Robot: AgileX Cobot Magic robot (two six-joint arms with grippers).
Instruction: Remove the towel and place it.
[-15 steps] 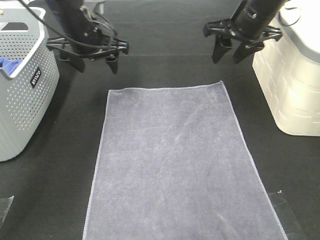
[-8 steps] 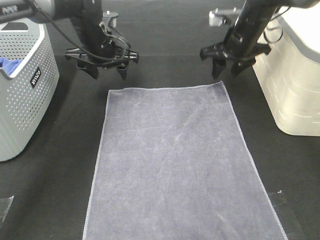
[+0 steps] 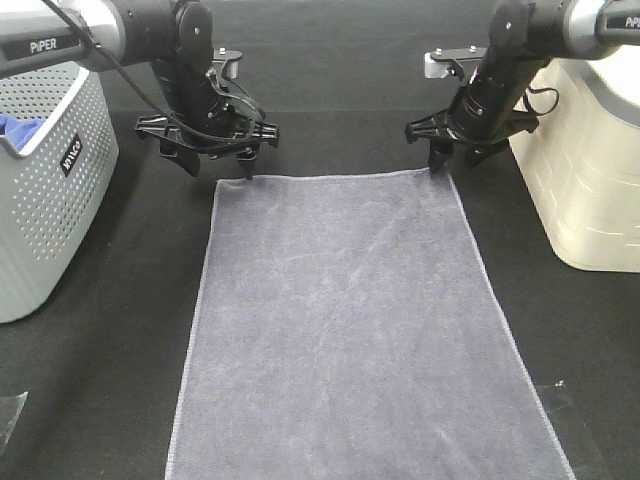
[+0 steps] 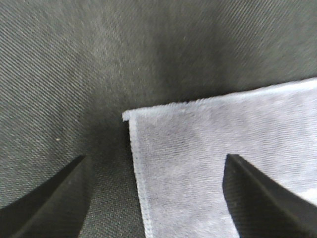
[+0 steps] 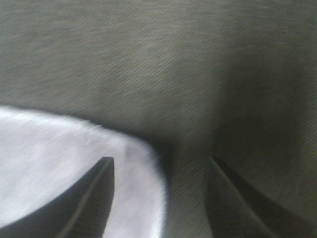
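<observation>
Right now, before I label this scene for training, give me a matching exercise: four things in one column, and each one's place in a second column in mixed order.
Things:
1. towel
2. grey basket
3. cream bin
4. blue cloth

Places:
A. inside the grey basket
B. spread flat in the middle of the high view
C. at the right edge of the high view
D. at the left edge of the high view

Pairs: 1-B; 2-D; 3-C; 4-A
</observation>
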